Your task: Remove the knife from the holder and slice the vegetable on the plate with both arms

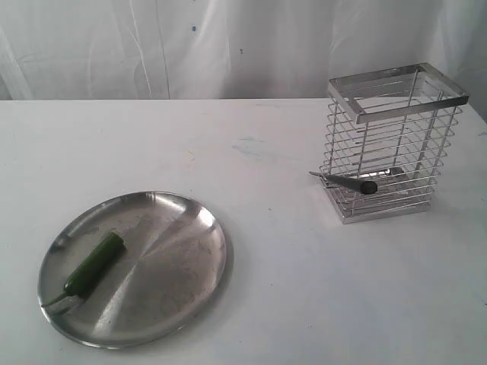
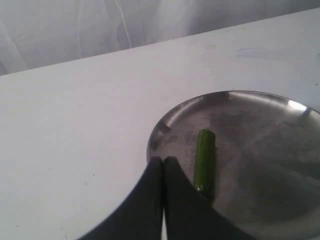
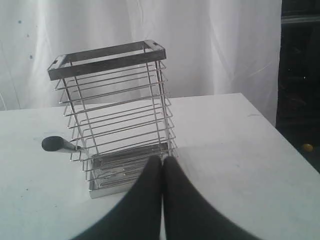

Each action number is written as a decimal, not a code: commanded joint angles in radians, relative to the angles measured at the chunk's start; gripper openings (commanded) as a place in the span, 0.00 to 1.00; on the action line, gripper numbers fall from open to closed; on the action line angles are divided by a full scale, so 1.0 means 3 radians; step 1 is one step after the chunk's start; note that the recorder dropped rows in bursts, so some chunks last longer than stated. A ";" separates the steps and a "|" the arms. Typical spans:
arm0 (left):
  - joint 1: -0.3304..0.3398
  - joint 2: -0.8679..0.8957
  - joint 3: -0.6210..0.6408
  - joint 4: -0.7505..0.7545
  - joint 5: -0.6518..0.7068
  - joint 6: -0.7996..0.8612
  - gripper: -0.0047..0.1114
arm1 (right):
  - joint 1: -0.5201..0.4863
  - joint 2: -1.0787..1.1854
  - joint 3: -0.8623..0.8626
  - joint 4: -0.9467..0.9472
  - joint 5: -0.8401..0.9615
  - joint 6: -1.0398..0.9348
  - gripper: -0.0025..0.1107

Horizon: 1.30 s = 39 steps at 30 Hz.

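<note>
A green chili pepper [image 1: 93, 264] [image 2: 205, 160] lies on the left part of the shiny steel plate [image 1: 179, 251] [image 2: 260, 125]. The wire holder [image 1: 392, 144] [image 3: 115, 115] stands at the right of the table. The dark knife [image 1: 351, 182] pokes out low through the holder's wires, its black handle end [image 3: 54, 144] outside the basket. My left gripper [image 2: 163, 161] is shut and empty, its tips short of the plate. My right gripper [image 3: 162, 160] is shut and empty, its tips well short of the holder. Neither arm shows in the exterior view.
The white table [image 1: 289, 289] runs to a white curtain [image 1: 190, 46] at the back. Its right edge [image 3: 280, 135] drops off beside the holder, with dark space beyond.
</note>
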 commanded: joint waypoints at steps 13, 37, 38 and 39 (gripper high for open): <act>-0.0020 -0.0010 0.0012 -0.0006 -0.0002 -0.0027 0.04 | 0.0003 0.0007 -0.0018 -0.0033 -0.0059 -0.0028 0.02; -0.0020 -0.0010 0.0012 -0.0006 -0.0002 -0.0027 0.04 | 0.0003 0.0115 -0.1571 -0.0742 -0.3071 0.1635 0.02; -0.0020 -0.0010 0.0012 -0.0006 -0.0002 -0.0027 0.04 | 0.0003 0.0200 -0.1747 -0.1026 -0.2877 0.1404 0.02; -0.0020 -0.0010 0.0012 -0.0006 -0.0002 -0.0027 0.04 | 0.0003 0.0298 -0.1898 -0.1298 -0.2671 0.1211 0.02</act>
